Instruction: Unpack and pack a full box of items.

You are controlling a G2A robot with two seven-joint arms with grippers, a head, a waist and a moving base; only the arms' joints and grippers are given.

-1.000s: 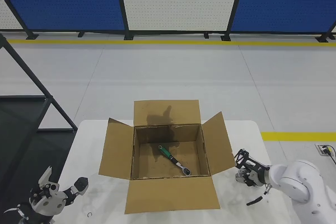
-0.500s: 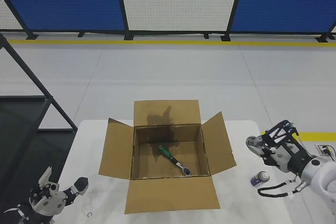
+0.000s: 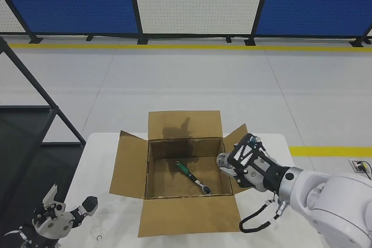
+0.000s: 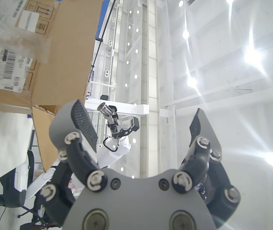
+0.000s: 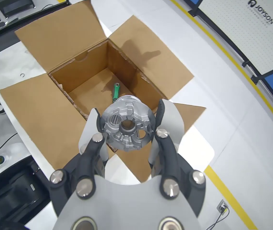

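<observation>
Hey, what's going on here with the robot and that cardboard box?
The robot's right tool holds a grey metal hub over the right edge of the open cardboard box on the table. Inside lies one green-handled ratchet wrench. The left tool sits open and empty beside the table's left edge.

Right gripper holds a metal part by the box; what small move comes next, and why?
Probably carry the metal hub farther over the box opening, then lower it. The right gripper is shut on it above the box's edge, and bare floor shows beside the ratchet wrench inside.
</observation>
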